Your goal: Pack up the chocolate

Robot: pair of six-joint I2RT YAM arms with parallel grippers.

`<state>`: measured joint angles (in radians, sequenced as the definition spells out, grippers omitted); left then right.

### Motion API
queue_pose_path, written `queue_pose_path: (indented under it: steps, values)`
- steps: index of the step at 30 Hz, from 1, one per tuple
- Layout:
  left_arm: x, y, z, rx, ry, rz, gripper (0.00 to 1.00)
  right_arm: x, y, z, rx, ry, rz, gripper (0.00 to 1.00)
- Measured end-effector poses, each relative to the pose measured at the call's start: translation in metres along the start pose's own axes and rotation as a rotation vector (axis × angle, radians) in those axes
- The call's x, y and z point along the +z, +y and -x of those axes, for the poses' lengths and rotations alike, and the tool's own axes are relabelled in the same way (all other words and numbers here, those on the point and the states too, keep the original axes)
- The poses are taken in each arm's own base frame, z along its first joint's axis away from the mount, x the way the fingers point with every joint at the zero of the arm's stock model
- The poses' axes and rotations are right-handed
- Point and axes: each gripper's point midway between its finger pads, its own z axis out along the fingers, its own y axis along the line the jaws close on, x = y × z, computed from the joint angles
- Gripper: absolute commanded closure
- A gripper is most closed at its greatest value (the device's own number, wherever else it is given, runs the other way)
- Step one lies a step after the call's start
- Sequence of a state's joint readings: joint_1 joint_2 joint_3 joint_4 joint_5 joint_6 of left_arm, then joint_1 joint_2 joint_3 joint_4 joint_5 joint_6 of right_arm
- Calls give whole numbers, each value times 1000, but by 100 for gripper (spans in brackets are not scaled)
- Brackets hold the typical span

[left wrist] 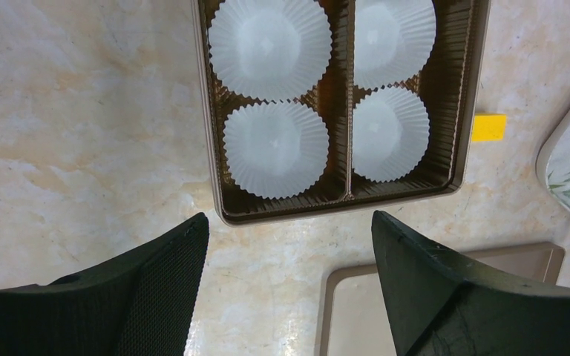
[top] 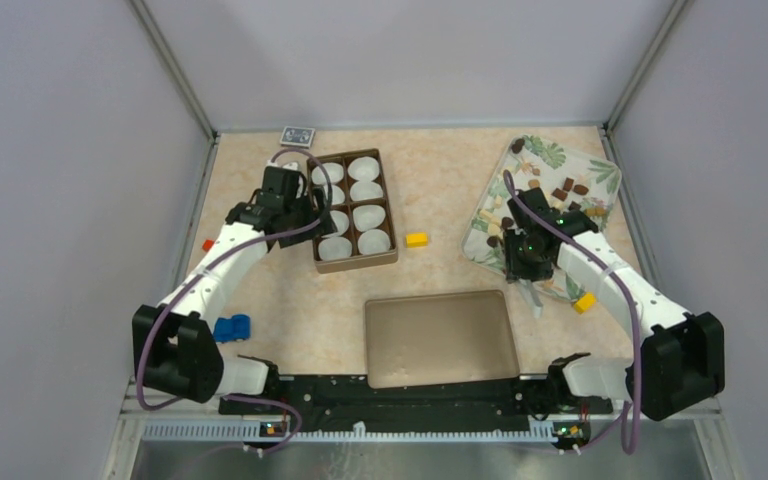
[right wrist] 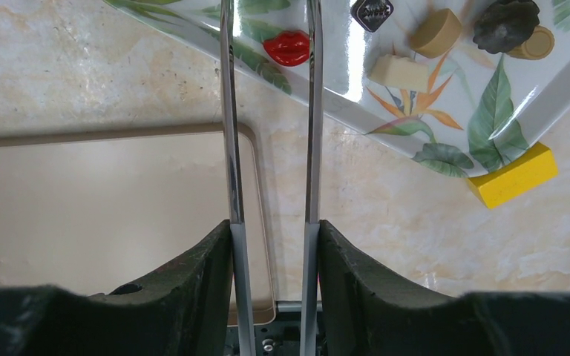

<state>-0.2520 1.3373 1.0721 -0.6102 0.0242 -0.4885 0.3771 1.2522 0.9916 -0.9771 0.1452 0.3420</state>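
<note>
Right, your chocolate (top: 558,193), dark, mid-brown and tan bites, lies scattered on the leafy tray (top: 560,158) at two o'clock. Your right gripper (right wrist: 273,230) clamps the tongs (right wrist: 228,148), blades slightly apart. Your left gripper (left wrist: 289,222) gapes wide, empty.

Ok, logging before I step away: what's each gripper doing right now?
Left gripper: open, holding nothing.
Right gripper: closed on metal tongs.
</note>
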Motion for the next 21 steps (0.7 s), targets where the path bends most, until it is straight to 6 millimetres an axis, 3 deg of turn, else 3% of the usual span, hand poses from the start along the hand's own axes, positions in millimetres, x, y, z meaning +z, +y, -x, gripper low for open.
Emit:
queue_pose_path:
  steps: [5,11,21]
  values:
    - [8,-1,13,-34,15,-10,14,-2,1,2,-15,-2,-1,68]
    - [24,7,46,-109,7,0,14,-4,0,1,-15,-4,0,75]
    - [87,25,96,-210,43,-10,12,-16,0,4,1,-55,19,78]
